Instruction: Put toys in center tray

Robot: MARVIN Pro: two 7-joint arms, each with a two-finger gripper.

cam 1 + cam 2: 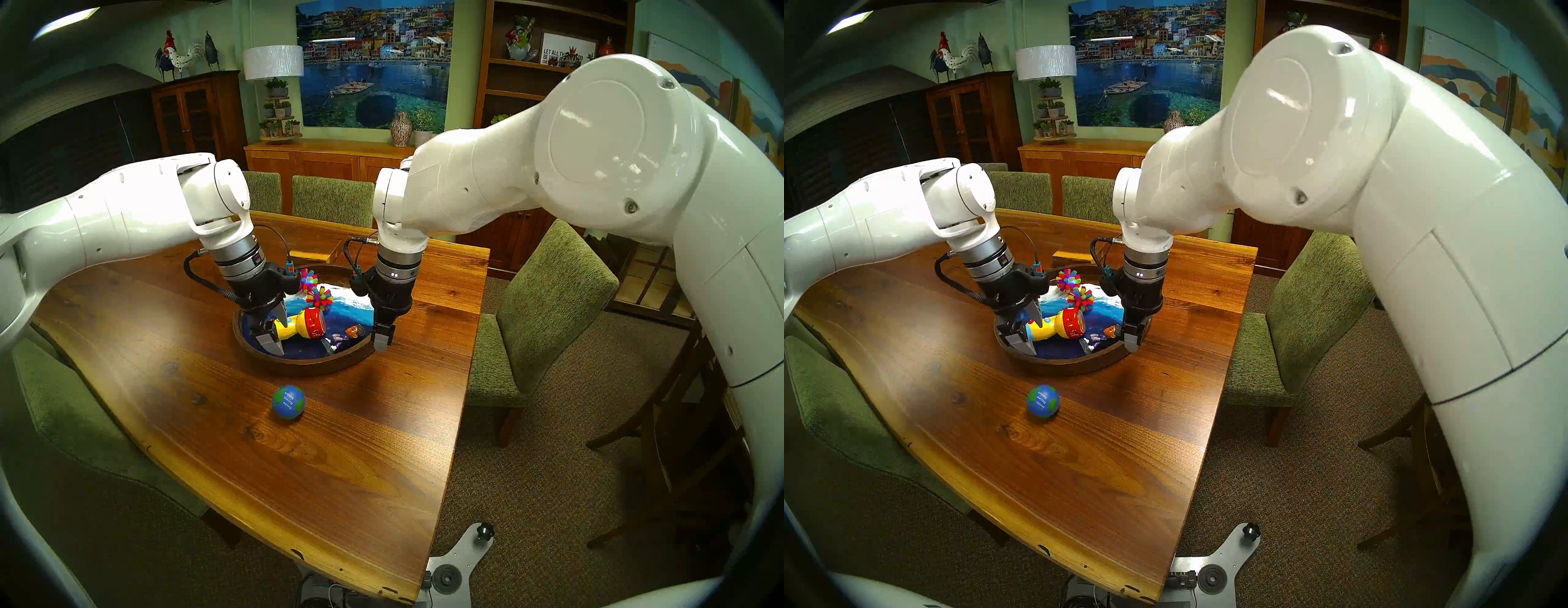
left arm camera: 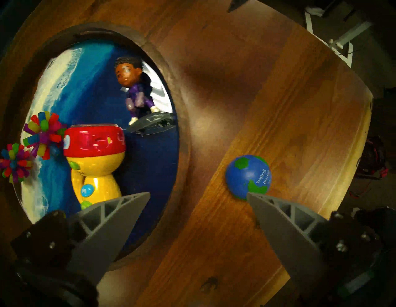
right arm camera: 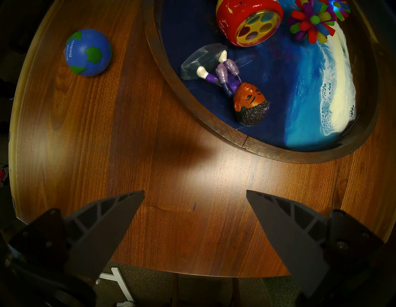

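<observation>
Glossy wave-painted tray (image 1: pixel 297 366), polished wood table (image 1: pixel 339 467), shiny plastic flashlight (image 1: pixel 303 325), matt globe ball (image 1: pixel 289 402)

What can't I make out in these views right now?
- Flashlight handle end: covered by the left gripper in both head views, by a finger in the left wrist view.
- Second spiky ball: cut off by the right wrist view's top edge.
- Globe ball lettering: too small in head views.

"Beyond Borders" in white on globe ball (image 3: pixel 88 52), "LET ALL" on shelf sign (image 1: pixel 567 51)
</observation>
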